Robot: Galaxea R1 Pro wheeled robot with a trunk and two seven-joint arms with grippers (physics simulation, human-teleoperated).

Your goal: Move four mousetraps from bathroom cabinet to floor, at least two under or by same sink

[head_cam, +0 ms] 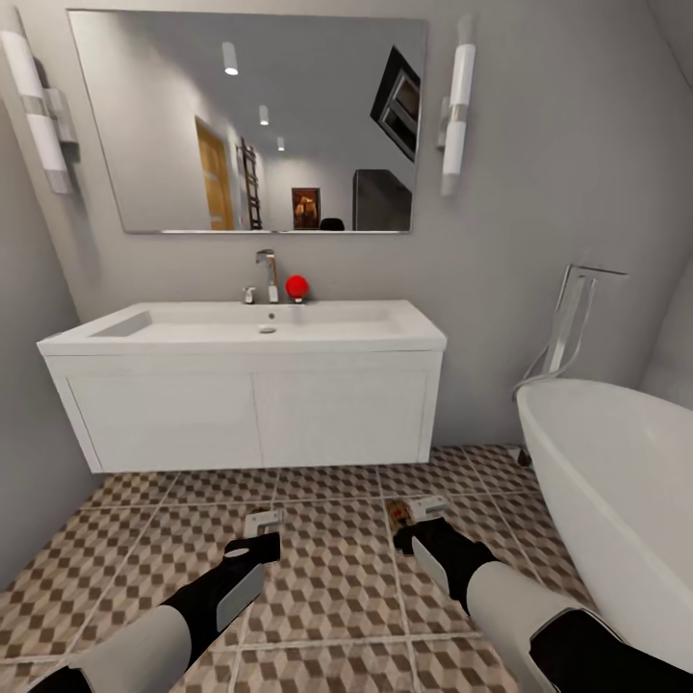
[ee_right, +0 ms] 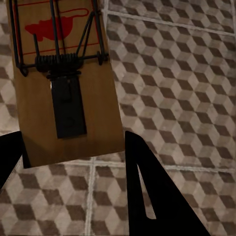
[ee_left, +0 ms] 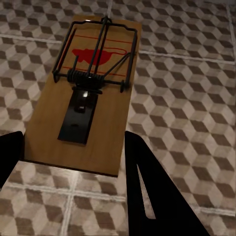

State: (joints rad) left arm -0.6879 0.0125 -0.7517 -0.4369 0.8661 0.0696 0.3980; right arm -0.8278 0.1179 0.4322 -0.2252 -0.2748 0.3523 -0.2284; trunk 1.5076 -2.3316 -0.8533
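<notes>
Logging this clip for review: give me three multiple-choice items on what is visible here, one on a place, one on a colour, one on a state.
1. Where are both grippers?
A. low over the tiled floor before the sink cabinet
B. inside the bathtub
C. at the mirror

2. Colour of the round object beside the faucet?
A. blue
B. red
C. green

3. The left gripper and right gripper are:
A. both empty
B. one loaded
C. each holding a mousetrap

Answers: 1 A, head view shows the arms reaching down there. 2 B, plainly red. 3 C, each wrist view shows a trap between dark fingers.
</notes>
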